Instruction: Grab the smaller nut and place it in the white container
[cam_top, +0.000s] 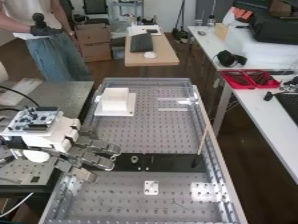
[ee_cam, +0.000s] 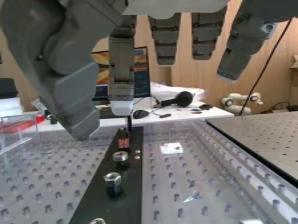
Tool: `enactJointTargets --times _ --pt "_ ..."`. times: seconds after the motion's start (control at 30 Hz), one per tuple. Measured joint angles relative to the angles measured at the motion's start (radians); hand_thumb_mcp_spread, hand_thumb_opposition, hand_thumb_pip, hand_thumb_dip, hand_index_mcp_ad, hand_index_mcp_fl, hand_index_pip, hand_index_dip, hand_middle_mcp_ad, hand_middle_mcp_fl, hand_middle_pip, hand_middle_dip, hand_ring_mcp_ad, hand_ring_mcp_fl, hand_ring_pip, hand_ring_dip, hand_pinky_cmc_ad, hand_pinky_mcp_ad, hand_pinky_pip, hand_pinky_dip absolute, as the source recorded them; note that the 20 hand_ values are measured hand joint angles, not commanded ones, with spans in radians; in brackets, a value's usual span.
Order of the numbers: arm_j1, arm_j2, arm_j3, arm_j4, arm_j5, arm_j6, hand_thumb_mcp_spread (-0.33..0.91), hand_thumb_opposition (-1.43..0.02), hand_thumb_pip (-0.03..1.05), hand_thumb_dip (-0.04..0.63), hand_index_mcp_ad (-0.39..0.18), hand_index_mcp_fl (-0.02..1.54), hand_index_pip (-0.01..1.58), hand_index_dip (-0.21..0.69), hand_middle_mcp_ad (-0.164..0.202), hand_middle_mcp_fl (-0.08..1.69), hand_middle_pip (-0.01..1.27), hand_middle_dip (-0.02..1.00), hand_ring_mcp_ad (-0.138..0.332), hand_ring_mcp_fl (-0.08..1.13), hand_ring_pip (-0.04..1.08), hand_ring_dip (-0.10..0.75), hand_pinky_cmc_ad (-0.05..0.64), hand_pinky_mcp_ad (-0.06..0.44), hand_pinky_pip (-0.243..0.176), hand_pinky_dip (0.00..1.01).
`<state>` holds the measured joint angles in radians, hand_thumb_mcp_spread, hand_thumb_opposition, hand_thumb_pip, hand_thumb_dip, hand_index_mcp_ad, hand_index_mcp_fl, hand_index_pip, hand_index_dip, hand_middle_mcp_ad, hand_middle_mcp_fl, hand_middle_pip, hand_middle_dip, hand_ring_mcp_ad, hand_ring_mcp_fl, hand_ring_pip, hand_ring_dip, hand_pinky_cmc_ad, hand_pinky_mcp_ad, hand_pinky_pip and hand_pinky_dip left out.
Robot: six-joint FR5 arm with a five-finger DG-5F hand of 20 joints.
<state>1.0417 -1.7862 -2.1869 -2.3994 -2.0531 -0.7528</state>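
The grasp, the carry and the release all seem left to do: the robot hand [cam_top: 86,155], open and empty, is near one end of the black strip [cam_top: 173,162], the nuts [ee_cam: 113,178], presumably including the smaller, on it, the white container [cam_top: 115,102] well beyond it.

Hand [cam_top: 98,160] above dark bar [ee_cam: 128,197], fingers loosely extended, apart from nuts. Silver nut [ee_cam: 120,156] towards bar's far end; second nut [ee_cam: 112,177] closer to camera, both standing on bar. Red block [ee_cam: 124,143] just beyond first nut. Small white plate [ee_cam: 171,148] beside bar on perforated bench [ee_cam: 213,190]. Black headphones [ee_cam: 183,99] on white table [ee_cam: 176,114] behind.
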Motion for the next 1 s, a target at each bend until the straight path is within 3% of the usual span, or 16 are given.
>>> enactJointTargets --times 0.33,0.5,1.0 --pt "-0.009 -0.027 0.005 0.025 -0.056 -0.024 0.33 -0.87 0.80 0.190 -0.161 0.00 1.56 0.049 0.112 0.00 0.11 0.17 0.192 0.00 0.06 0.024 0.379 0.290 -0.140 0.47" --pt "-0.008 -0.040 0.008 0.030 -0.078 -0.042 0.36 -0.88 0.77 0.206 -0.182 0.00 1.56 0.065 0.098 0.00 0.11 0.17 0.176 0.00 0.06 0.024 0.379 0.288 -0.140 0.39" --pt "-0.005 -0.051 -0.007 0.077 -0.081 -0.033 0.43 -0.90 0.75 0.206 -0.206 0.01 1.56 0.110 0.082 0.00 0.11 0.19 0.147 0.00 0.06 0.024 0.379 0.278 -0.138 0.24"
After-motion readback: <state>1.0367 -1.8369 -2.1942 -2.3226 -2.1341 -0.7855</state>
